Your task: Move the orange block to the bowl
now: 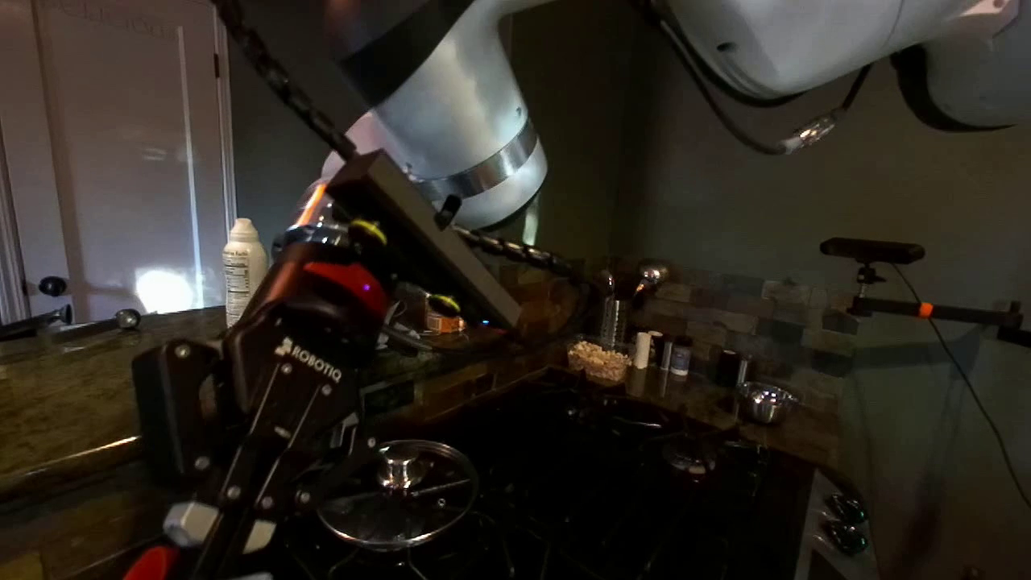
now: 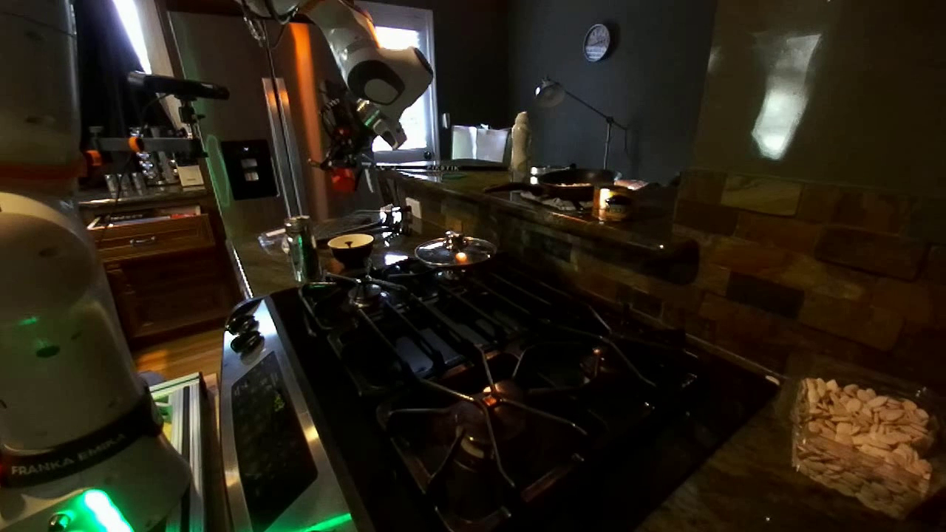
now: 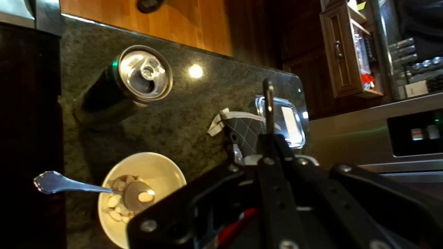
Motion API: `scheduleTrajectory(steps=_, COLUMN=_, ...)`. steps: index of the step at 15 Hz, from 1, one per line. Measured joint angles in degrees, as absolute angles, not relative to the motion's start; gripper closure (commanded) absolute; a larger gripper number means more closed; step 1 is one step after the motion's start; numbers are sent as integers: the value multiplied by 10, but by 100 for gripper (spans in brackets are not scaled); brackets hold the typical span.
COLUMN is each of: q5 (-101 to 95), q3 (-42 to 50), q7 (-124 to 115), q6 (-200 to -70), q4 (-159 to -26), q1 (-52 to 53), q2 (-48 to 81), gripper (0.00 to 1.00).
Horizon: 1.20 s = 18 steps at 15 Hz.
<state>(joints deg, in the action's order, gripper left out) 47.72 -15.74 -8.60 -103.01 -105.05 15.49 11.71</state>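
- drink can (image 3: 143, 74), opened, upright on stone counter (image 3: 193, 97)
- glass lid (image 2: 447, 255) at corner of gas stovetop (image 2: 355, 421)
- clear tub (image 2: 857, 476), pale bean-like pieces (image 2: 865, 414)
- frying pan (image 2: 565, 191) on raised ledge (image 2: 650, 225)
- white bottle (image 2: 520, 144), upright
- round wall clock (image 2: 597, 42)
- desk lamp (image 2: 549, 93)

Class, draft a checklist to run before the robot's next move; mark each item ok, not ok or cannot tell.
1. Orange block located: ok, apparently; it shows red by the gripper in both exterior views.
2. Block firmly gripped: cannot tell; the contact is unclear.
3. Target bowl settled: cannot tell; a cream-lined bowl and a metal bowl both show.
4. Cream-lined bowl empty: not ok; it holds a spoon and pale pieces.
5. Gripper lowered to that bowl: not ok; it hangs higher.
6. Can apart from that bowl: ok, with a gap.
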Motion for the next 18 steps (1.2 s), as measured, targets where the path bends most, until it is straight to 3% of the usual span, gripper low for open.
scheduleTrajectory(steps=18, q5=411, q3=-148, q7=-195, q6=-982, q4=-914, q1=183, q2=313, gripper=99)
